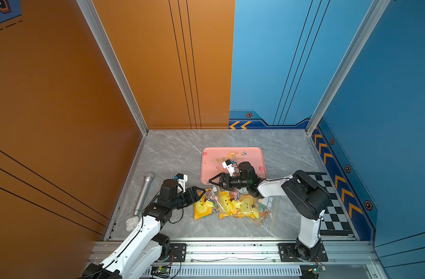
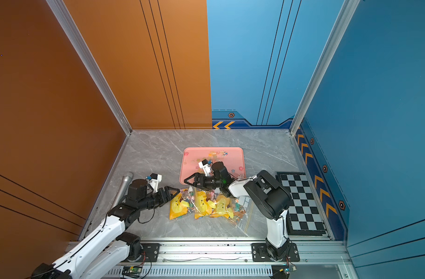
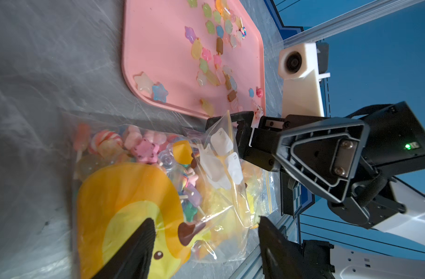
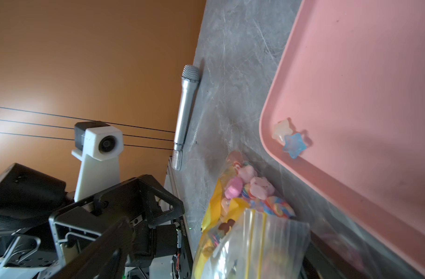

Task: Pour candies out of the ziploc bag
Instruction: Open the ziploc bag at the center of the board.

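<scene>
Left fingers (image 3: 134,248) are held open over the candy-filled ziploc bag (image 1: 227,204), laid lengthwise along the near edge of the pink tray (image 1: 253,157); right fingers (image 3: 230,117), also open, are found at its raised flap.

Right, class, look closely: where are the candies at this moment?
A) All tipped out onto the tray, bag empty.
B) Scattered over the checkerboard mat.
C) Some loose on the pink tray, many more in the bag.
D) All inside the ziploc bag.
C: loose candies lie on the pink tray, while the ziploc bag beside it holds plenty more.
</scene>
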